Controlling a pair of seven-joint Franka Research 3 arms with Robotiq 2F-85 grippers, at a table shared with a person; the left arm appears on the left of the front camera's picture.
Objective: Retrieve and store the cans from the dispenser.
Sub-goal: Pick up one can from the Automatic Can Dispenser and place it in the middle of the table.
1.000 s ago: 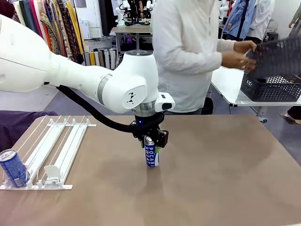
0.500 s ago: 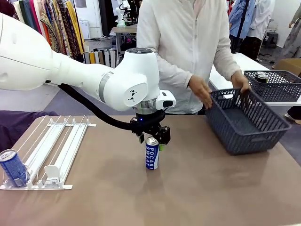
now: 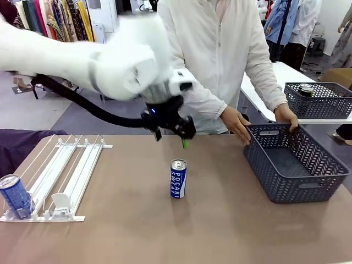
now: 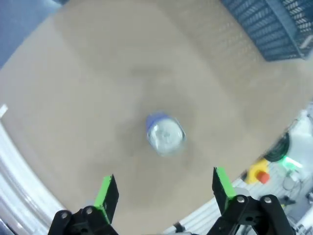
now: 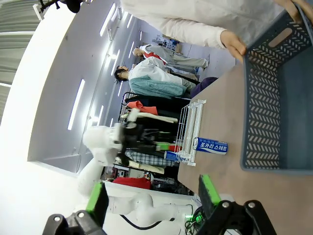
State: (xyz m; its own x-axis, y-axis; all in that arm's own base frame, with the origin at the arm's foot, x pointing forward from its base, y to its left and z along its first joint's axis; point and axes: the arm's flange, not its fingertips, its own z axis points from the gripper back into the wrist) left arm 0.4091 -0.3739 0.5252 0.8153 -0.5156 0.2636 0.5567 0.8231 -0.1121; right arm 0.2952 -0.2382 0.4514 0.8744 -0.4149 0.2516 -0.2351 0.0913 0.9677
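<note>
At the centre of the brown table [image 3: 247,231]: one slim tall blue drink can with white lettering and a silver top [image 3: 178,178], upright, free-standing, touched by nothing.

Second blue can [image 3: 15,196]: at 8 o'clock, at the near end of the flat white dispenser rack with clear rails [image 3: 60,176], which lies at 9 o'clock.

Dark grey-blue lattice plastic basket [image 3: 291,165]: at 3 o'clock, well apart from the centre can. The person's hands [image 3: 236,122] grip its far rim.

Left gripper [image 3: 176,135]: blurred, above the can toward 12 o'clock. In its wrist view the left gripper [image 4: 164,188] has its green pads spread wide with nothing between them, and the can top [image 4: 165,135] sits beyond them.

Right gripper [image 5: 151,196]: pads apart, empty, away from the work.

Handling, as judged: thin metal wall, stiff enough for a moderate squeeze but liable to dent. The printed skin is smooth and may slip. The narrow base and tall body make it easy to topple. It is best taken across the mid-body, pads on opposite sides, below the rim. Whether it is full cannot be told.

Change from one second ago: the left gripper then clamped this can; it has released and lifted away. The basket, then held up at the far right, now rests on the table.
</note>
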